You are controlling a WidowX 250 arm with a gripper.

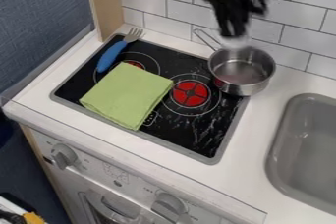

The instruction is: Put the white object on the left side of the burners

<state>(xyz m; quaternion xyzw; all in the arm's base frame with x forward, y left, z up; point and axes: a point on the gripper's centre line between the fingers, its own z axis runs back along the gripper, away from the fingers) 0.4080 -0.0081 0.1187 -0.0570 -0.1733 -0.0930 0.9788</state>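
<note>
With my gripper (233,35) clamped, it seems, on the blurred white object (237,43) above the back right corner of the stovetop (209,142), I judge this the carrying step, calling next for a leftward move and gentle lowering at the stovetop's left side.

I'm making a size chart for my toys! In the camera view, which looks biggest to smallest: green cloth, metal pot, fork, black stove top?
1. Black stove top
2. Green cloth
3. Metal pot
4. Fork
</note>
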